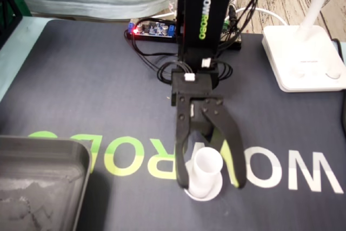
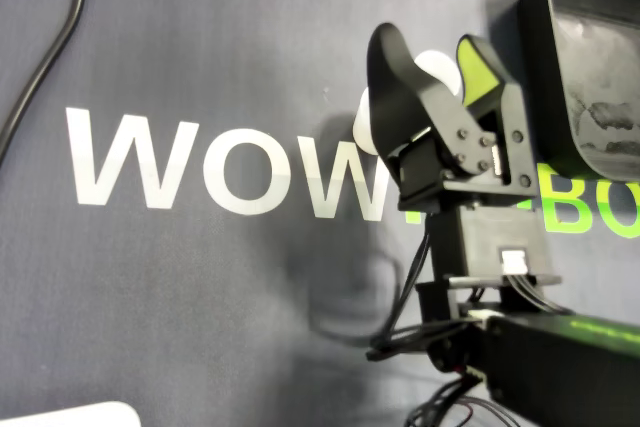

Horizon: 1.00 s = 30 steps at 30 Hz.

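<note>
**Item:** small white cup (image 1: 205,170), a cylinder on a wider round foot, standing upright on the surface (image 1: 81,90) between the claw's jaws.

**Handling (judged):** looks like thin plastic, so very light, stiff enough to pinch but easily tipped or pushed along the mat. The wall looks smooth and may slip. Best hold is across the cylinder wall above the foot, squeezed gently.

**Claw** (image 1: 211,182): part open, one jaw on each side of the cup. The overhead view shows the cup (image 2: 435,67) in the gap of the claw (image 2: 430,47). Contact cannot be told.

**Surroundings:**
- Grey tray (image 1: 43,155), well to the claw's left in the fixed view.
- White lamp base (image 1: 303,52), behind the claw and to its right, well apart.
- Circuit board (image 1: 154,28) with a red light, behind the arm, with loose cables (image 1: 162,71) nearby.

**Obstructions:** nothing lies between claw and cup. The tray's near wall is the only edge to clear.
</note>
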### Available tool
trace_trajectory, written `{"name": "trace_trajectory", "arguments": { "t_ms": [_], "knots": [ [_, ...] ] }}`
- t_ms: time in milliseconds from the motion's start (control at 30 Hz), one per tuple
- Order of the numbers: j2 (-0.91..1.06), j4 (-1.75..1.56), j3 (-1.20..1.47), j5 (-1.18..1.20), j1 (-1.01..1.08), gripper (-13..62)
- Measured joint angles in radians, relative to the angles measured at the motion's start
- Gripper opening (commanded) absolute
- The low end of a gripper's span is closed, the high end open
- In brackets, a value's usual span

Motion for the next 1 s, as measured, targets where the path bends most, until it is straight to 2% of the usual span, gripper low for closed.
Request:
{"name": "trace_trajectory", "arguments": {
  "t_ms": [200, 500, 600, 667, 833, 900, 1000],
  "knots": [
    [-0.064, 0.0, -0.017, 0.0, -0.002, 31.7],
    [-0.1, 0.0, -0.025, -0.005, -0.011, 24.6],
    [-0.109, 0.0, -0.025, -0.005, -0.012, 24.4],
    [-0.117, 0.0, -0.023, -0.005, -0.012, 20.0],
    [-0.121, 0.0, -0.025, -0.005, -0.014, 18.6],
    [-0.121, 0.0, -0.025, -0.005, -0.017, 13.4],
    [-0.121, 0.0, -0.025, -0.005, -0.025, 12.0]
  ]
}}
